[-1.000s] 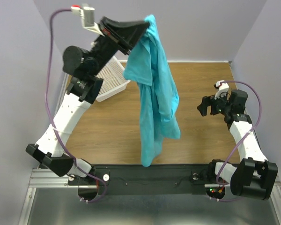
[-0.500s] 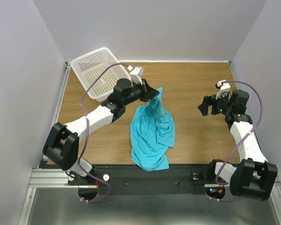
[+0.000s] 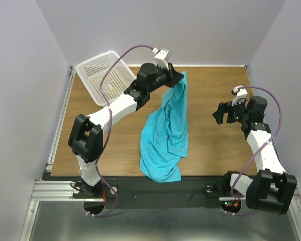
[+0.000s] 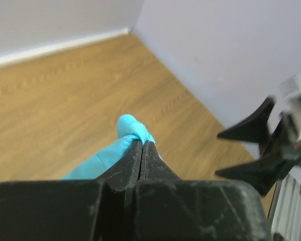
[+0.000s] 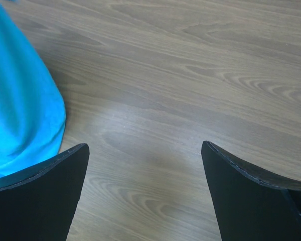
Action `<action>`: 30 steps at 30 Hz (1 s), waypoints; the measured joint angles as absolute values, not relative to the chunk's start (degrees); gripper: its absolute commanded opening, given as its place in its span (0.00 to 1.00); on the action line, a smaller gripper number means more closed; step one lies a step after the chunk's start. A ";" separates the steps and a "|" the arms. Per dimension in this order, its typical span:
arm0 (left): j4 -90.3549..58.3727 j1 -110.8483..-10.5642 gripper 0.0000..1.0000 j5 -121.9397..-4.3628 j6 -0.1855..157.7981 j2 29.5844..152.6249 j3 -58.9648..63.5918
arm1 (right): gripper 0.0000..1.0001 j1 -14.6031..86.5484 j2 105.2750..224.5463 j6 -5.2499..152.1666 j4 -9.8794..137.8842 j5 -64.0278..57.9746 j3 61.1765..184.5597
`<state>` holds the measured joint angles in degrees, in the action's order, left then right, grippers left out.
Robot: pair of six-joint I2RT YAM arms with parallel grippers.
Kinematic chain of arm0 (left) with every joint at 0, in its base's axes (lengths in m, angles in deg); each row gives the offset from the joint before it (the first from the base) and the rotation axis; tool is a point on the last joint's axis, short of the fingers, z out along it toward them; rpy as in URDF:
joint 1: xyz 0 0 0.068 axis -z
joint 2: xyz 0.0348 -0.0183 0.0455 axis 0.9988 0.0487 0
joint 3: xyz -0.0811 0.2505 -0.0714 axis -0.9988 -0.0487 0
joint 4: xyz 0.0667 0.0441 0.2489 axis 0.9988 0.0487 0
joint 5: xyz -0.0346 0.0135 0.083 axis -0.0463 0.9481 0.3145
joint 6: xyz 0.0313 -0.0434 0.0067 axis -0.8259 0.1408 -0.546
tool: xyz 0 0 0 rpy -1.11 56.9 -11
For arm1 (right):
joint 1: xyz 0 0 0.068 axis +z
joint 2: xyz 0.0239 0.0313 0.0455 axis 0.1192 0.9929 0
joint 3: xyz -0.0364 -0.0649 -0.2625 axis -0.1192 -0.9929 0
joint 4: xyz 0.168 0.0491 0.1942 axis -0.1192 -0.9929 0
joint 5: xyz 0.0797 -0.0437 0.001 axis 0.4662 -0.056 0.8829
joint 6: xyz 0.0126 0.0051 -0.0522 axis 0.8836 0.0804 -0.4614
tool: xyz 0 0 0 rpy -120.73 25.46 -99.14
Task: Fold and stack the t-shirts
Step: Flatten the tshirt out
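Pinches one tip of the soft turquoise cloth t-shirt (image 3: 165,135) tight in the left gripper (image 3: 179,78), high near the far side of the brown wooden table (image 3: 210,85). Lets the rest hang down and maybe lie bunched on the wood. Holds the right gripper (image 3: 219,113) wide apart beside the cloth, not touching.

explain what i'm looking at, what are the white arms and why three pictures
Two robot arms are bolted to the near edge of a table. The wide picture is from a camera above and behind them; the other two are from cameras on each wrist, looking past that arm's black claw. The left claw is shut on one end of a turquoise shirt, lifting it while the rest lies crumpled on the table. The right claw is open and empty over bare wood. A white basket sits in the far left corner.
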<state>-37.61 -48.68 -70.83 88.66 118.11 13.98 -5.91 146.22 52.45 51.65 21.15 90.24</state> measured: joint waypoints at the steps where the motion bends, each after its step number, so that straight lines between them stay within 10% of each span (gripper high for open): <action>1: -37.15 -48.66 0.00 -70.83 88.44 118.46 15.99 | 1.00 -5.93 146.22 52.45 51.67 21.19 90.24; 14: -33.72 -47.48 0.00 -71.36 87.19 119.90 38.37 | 1.00 -6.45 146.46 52.45 51.74 21.28 90.24; 23: -33.90 -47.46 0.01 -71.25 85.53 118.63 30.09 | 1.00 -6.72 146.46 52.45 51.74 21.28 90.24; 26: -33.70 -47.46 0.16 -71.10 84.61 118.11 22.33 | 1.00 -6.76 146.46 52.45 51.76 21.30 90.24; 30: -31.67 -47.44 0.71 -69.87 83.17 118.13 14.35 | 1.00 -7.07 146.46 52.45 51.76 21.32 90.24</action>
